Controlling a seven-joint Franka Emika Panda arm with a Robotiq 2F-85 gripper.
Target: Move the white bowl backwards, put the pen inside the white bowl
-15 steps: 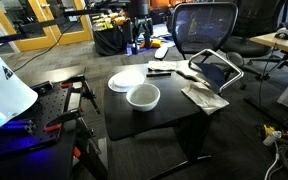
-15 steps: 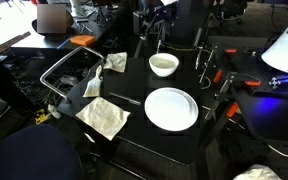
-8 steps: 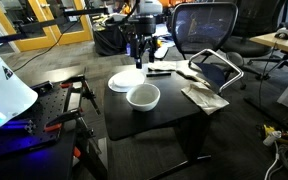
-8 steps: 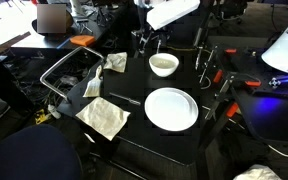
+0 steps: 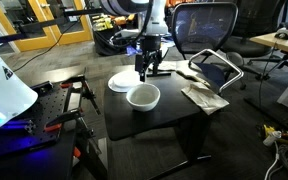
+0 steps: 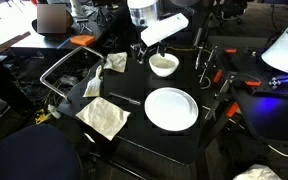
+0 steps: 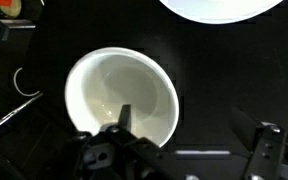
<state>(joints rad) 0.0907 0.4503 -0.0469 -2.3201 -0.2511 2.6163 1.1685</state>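
The white bowl [image 5: 143, 96] [image 6: 164, 65] stands on the black table [image 5: 154, 118] next to the flat white plate [image 5: 122, 80] [image 6: 171, 108]. In the wrist view the bowl [image 7: 121, 92] lies under my left finger and the plate's edge [image 7: 219, 8] is at the top. The pen [image 6: 124, 98] lies on the table beside the plate; in an exterior view it [image 5: 164, 71] is partly behind the arm. My gripper [image 5: 144, 72] [image 6: 144, 52] [image 7: 196, 130] is open and empty. It hovers just above the bowl's rim, one finger over the bowl and one outside it.
A crumpled cloth [image 6: 104, 118] [image 5: 204, 97] lies at a table corner, and another cloth [image 6: 116, 62] lies near the bowl. Red clamps [image 6: 219, 78] grip the robot's stand. An office chair [image 5: 204, 25] and a metal frame [image 6: 59, 75] stand close by.
The arm has moved down over the bowl. The bowl, plate and pen have not moved.
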